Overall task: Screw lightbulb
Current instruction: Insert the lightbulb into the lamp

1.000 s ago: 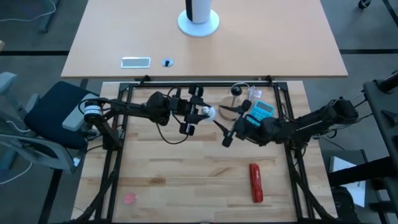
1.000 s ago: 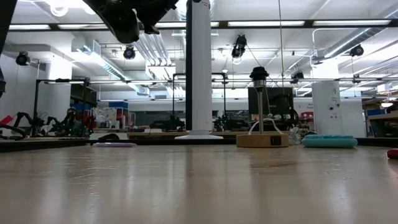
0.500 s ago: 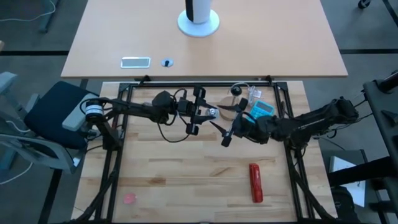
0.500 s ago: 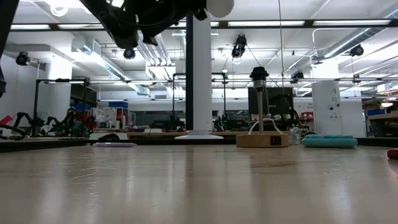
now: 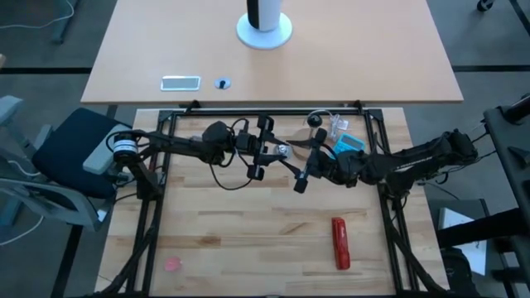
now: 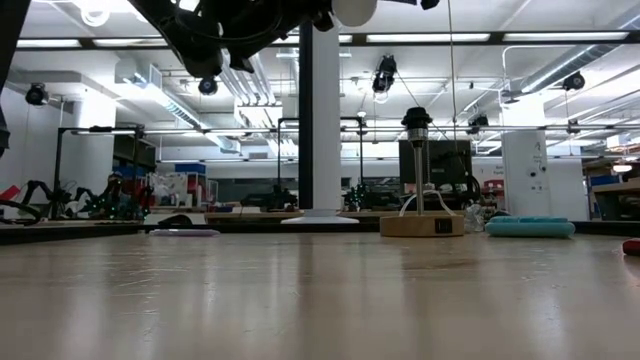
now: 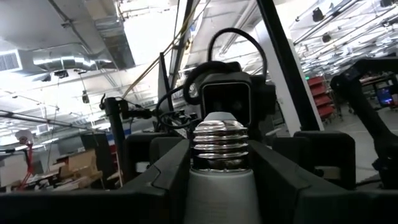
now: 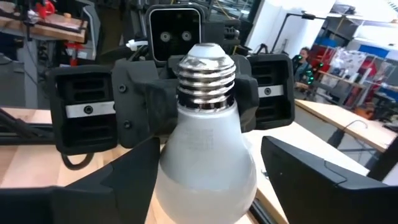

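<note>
The lightbulb (image 8: pixel 205 143) is white and frosted with a silver screw end (image 7: pixel 217 140). It hangs high above the table, round end down, and shows at the top of the low view (image 6: pixel 354 10). My left gripper (image 5: pixel 277 151) reaches in from the table's left and is shut on it. My right gripper (image 8: pixel 208 168) comes from the table's right and is open. Its fingers (image 8: pixel 118 180) stand on either side of the bulb's round end; I cannot tell whether they touch it. My left gripper pinches the bulb's white neck (image 7: pixel 217 190), just below the screw thread, between its two fingers. The fingers come from the table's left, slanting a little upward, and lie across the bulb. The bulb is lifted clear of the table, roughly upright, with its screw end up.
A round wooden disc with a thin dark-topped post (image 5: pixel 313 132) stands near the far edge, with a blue calculator (image 5: pixel 348 145) beside it. A red object (image 5: pixel 339 242) lies near right and a small pink disc (image 5: pixel 171 264) near left. Black frame rails (image 5: pixel 157 207) border the table.
My left gripper has tipped and sunk a little with the bulb, whose round end now shows at the top of the low view. My right gripper has rolled at the wrist beside the bulb and stayed open.
</note>
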Robot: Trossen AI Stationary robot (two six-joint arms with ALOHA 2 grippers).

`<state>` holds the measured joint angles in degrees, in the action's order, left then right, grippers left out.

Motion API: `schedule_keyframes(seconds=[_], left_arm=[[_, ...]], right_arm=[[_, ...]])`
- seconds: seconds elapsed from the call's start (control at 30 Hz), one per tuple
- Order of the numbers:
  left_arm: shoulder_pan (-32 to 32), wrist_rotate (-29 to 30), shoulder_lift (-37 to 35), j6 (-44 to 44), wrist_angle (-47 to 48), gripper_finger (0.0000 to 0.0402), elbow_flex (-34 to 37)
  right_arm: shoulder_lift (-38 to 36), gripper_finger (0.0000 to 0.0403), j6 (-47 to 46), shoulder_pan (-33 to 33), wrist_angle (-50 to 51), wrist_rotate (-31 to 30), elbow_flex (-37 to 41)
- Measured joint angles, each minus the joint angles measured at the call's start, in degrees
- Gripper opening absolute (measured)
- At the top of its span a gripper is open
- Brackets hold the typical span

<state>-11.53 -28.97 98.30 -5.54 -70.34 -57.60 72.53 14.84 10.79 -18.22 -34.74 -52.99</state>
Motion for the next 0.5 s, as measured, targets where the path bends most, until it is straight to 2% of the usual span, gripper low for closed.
schedule_keyframes(seconds=[0.2,0.5], left_arm=[[0.3,-0.4,-0.1,0.0,1.1,0.0148,0.0],[0.3,-0.5,-0.2,0.2,1.5,0.0139,0.0]], right_arm=[[0.0,0.0211,0.0,-0.7,0.2,2.7,0.0],[-0.1,0.0152,0.0,-0.9,0.2,2.4,0.0]])
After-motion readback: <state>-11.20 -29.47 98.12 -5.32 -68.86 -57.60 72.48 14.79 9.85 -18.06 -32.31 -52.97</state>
